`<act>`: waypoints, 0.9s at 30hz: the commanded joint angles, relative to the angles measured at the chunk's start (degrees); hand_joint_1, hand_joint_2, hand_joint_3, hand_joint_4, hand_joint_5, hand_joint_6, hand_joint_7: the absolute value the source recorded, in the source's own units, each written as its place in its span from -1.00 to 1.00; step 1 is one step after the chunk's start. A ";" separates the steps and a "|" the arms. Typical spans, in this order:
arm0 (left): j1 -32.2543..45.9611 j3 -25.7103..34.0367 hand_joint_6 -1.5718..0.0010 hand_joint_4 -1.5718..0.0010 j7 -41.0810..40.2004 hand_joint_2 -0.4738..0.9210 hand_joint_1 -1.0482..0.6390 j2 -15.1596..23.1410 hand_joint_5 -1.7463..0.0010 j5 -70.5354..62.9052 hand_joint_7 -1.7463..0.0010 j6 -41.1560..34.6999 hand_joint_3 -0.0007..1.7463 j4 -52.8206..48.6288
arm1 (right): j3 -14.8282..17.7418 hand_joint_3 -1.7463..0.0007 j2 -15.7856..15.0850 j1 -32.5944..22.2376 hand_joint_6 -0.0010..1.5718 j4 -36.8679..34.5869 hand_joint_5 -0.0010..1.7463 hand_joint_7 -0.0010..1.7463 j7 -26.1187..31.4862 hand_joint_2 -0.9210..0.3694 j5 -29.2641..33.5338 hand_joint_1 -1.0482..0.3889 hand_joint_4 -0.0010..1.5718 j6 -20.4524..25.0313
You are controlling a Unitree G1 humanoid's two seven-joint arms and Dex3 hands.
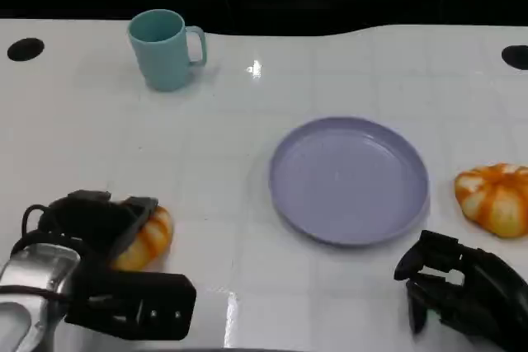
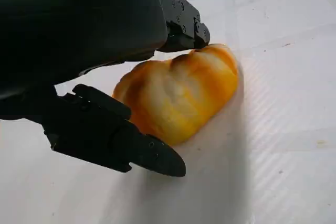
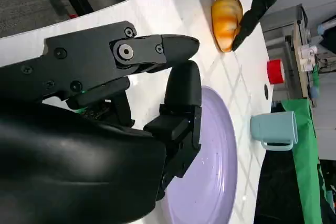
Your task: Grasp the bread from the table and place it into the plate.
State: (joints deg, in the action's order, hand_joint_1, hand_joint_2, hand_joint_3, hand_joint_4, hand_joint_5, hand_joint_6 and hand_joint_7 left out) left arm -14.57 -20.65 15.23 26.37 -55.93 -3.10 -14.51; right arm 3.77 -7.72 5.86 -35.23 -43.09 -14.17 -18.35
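Observation:
An orange and white bread (image 1: 151,239) lies at the near left of the white table. My left hand (image 1: 95,224) is over its left side. In the left wrist view the bread (image 2: 181,95) sits between the fingers (image 2: 184,24) touching its top and the thumb (image 2: 121,142) against its lower side, still resting on the table. The lilac plate (image 1: 348,179) stands in the middle, with nothing on it. My right hand (image 1: 462,290) hovers at the near right, just in front of the plate, fingers closed and holding nothing. The right wrist view shows the plate (image 3: 210,182) and the far bread (image 3: 227,19).
A second orange and white bread (image 1: 495,197) lies right of the plate, near the table's right edge. A teal mug (image 1: 165,47) stands at the back left. Black holes (image 1: 25,49) mark the table's far corners. A red object (image 3: 275,72) sits beyond the table.

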 commanded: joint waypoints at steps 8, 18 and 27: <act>-0.25 0.97 -0.33 0.15 -18.36 0.97 -0.07 1.64 -0.68 5.54 0.91 9.67 -0.35 -7.43 | 0.21 0.72 -1.18 -0.54 -0.11 -0.89 1.00 0.53 0.68 -1.00 0.46 -0.27 -0.16 0.60; -0.79 0.99 0.36 0.16 -28.18 0.60 -0.03 1.08 -1.00 7.53 -0.89 13.63 0.25 -11.42 | 0.39 0.72 -1.01 -0.09 -0.11 -1.64 1.00 0.53 0.13 -1.00 -0.06 -0.25 -0.16 0.29; -1.61 1.02 -0.21 0.14 -32.53 0.99 -0.11 1.22 -1.00 7.77 0.50 14.39 -0.85 -10.97 | 0.48 0.72 -0.96 0.09 -0.11 -2.39 1.00 0.52 -0.06 -1.00 -0.18 -0.24 -0.17 -0.10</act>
State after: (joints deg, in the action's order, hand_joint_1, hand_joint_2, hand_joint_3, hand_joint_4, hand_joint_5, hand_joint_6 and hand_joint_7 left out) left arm -15.42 -19.93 -15.90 26.85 -48.36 11.02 -25.74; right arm 3.80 -7.78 6.42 -36.41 -43.21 -14.34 -18.96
